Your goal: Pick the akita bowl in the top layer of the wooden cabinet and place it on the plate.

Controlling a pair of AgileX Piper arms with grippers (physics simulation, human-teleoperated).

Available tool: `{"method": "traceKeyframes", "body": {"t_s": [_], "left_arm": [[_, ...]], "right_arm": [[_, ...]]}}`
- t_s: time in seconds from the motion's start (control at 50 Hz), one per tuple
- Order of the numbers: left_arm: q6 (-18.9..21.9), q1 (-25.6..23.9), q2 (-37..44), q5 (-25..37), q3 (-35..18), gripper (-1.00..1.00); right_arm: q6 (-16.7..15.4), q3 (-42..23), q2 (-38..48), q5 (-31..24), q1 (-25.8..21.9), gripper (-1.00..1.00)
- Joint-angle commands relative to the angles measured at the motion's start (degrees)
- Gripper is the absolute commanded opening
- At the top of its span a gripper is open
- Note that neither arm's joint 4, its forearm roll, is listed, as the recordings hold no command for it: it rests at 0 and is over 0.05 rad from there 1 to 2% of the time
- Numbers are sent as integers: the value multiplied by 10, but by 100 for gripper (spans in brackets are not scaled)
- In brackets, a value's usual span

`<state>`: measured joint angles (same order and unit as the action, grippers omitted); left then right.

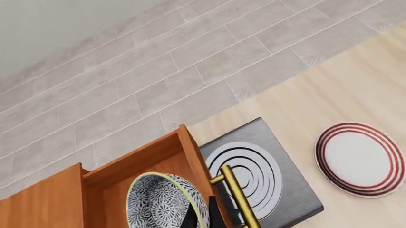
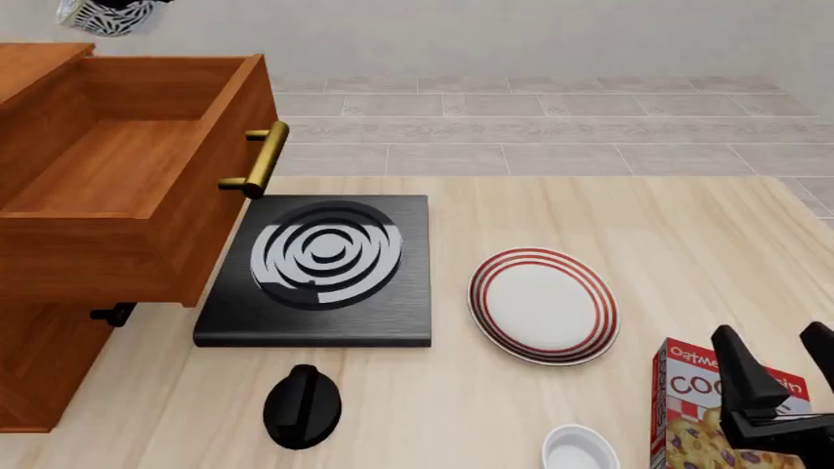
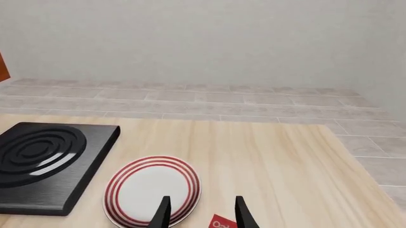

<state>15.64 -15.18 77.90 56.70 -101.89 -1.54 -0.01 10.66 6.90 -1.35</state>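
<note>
The akita bowl [image 1: 163,202], dark-patterned outside and pale inside, hangs high above the open top layer [image 2: 117,166] of the wooden cabinet [image 2: 39,362]. My left gripper [image 1: 203,216] is shut on the bowl's rim. In the front view the bowl [image 2: 107,18] shows only at the upper left edge, and the drawer under it is empty. The red-ringed plate [image 2: 542,304] lies flat on the table to the right of the stove, with nothing on it. My right gripper [image 2: 779,360] stands open near the table's front right, apart from the plate [image 3: 152,190].
A black square stove [image 2: 323,269] with white rings lies between cabinet and plate. The drawer's brass handle [image 2: 261,158] juts over it. A black knob-like object [image 2: 303,405], a small white bowl [image 2: 580,449] and a red cereal box [image 2: 704,410] sit along the front.
</note>
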Motion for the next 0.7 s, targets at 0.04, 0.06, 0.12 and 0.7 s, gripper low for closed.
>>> {"method": "traceKeyframes", "body": {"t_s": [0.04,0.06,0.12,0.7], "left_arm": [[1,-38,8,-6,-32,-100],[3,-42,8,-7,-32,-100],[7,-49,9,-8,-34,-100],[33,-125,30,-23,-44,-100]], "right_arm": [[-1,0,0,1,2,100],[-1,0,-1,0,2,100],[-1,0,1,2,2,100],[-2,0,-20,-17,2,100]]}}
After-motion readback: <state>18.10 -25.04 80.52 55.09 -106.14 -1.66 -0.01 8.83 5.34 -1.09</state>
